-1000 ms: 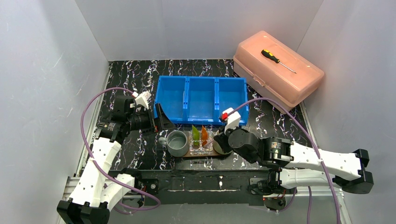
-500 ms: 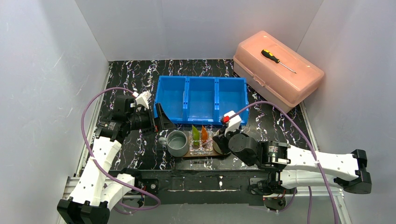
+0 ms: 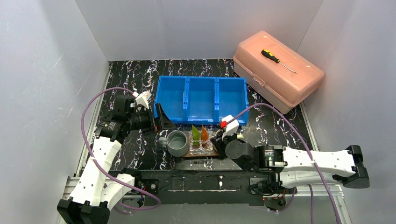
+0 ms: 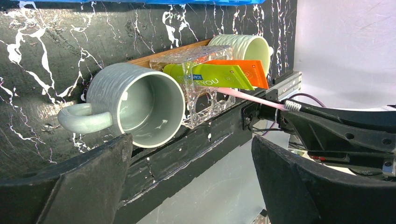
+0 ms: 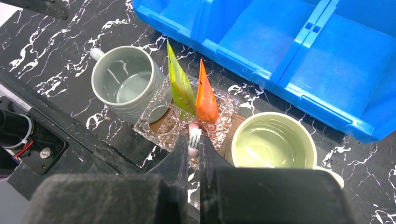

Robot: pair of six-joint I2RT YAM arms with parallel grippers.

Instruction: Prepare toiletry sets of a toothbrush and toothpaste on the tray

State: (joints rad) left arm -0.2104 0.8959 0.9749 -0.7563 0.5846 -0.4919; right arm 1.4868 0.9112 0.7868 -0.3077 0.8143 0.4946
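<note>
A grey mug point(image 3: 178, 143) and a pale green mug point(image 5: 273, 142) stand on the brown tray point(image 3: 201, 155), with a clear holder point(image 5: 159, 126) between them. A green tube point(image 5: 180, 84) and an orange tube point(image 5: 205, 95) stand upright in that holder. My right gripper point(image 5: 194, 144) is shut on the bristle end of a pink-handled toothbrush point(image 4: 252, 97), whose lower end reaches into the holder beside the orange tube. In the top view the right wrist hides the pale green mug. My left gripper point(image 4: 191, 182) hangs open and empty, behind and left of the grey mug.
A blue three-compartment bin point(image 3: 201, 99) sits just behind the tray. A pink lidded box point(image 3: 278, 70) with a screwdriver point(image 3: 276, 59) on top stands at the back right. The table's front rail point(image 4: 205, 140) runs close below the tray.
My right arm has barely moved, still holding the toothbrush. The left arm has not moved.
</note>
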